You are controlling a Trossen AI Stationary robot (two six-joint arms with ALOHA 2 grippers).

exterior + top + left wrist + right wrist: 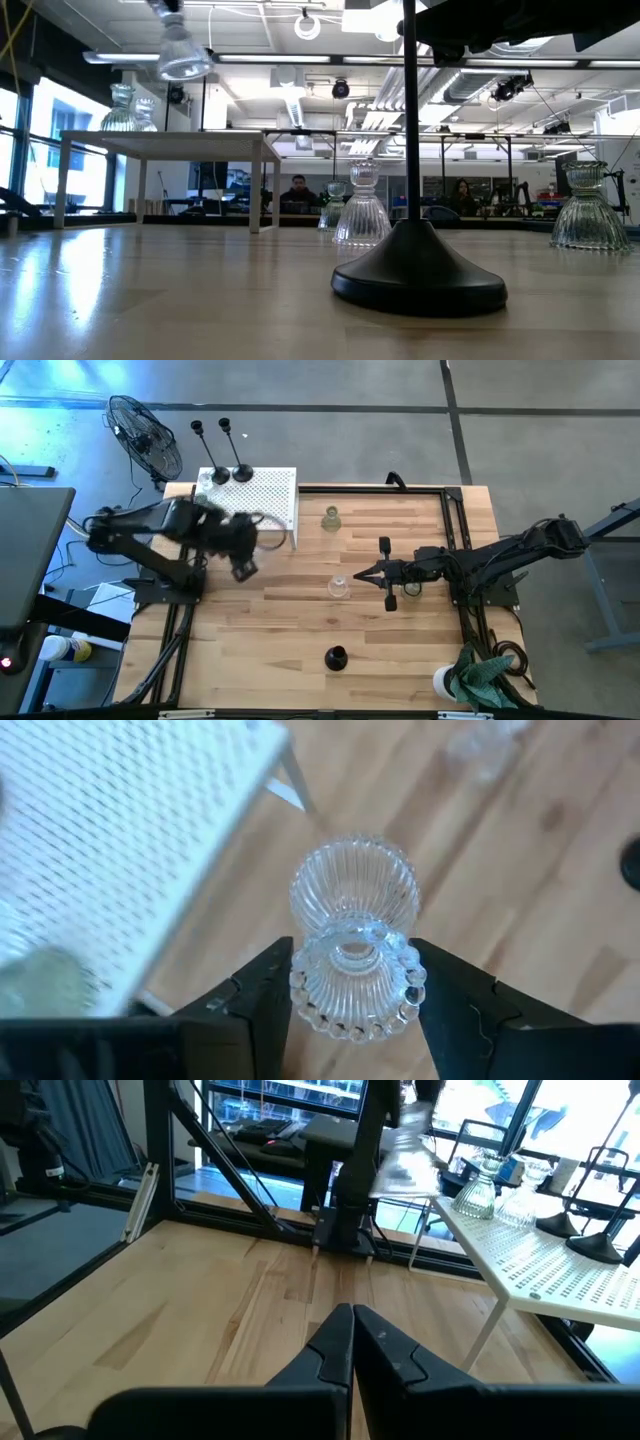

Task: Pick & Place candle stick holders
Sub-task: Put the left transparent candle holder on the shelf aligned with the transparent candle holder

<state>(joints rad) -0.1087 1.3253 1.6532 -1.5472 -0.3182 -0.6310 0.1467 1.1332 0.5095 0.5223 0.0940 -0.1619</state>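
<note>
Left gripper (pixel 352 1010) jaws clamped on clear glass holder (pixel 354 952), lifted beside white perforated rack (pixel 268 492); rack holds two black holders (pixel 243 473). Right gripper (pixel 352 1342) jaws together, over table (pixel 300 645).

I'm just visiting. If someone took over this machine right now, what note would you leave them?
Left gripper: shut on a glass holder, held up beside the white rack.
Right gripper: shut, empty, over mid-table.
Done: two black holders stand on the rack.
Left: three table glass holders and a lone black holder on the table.
</note>
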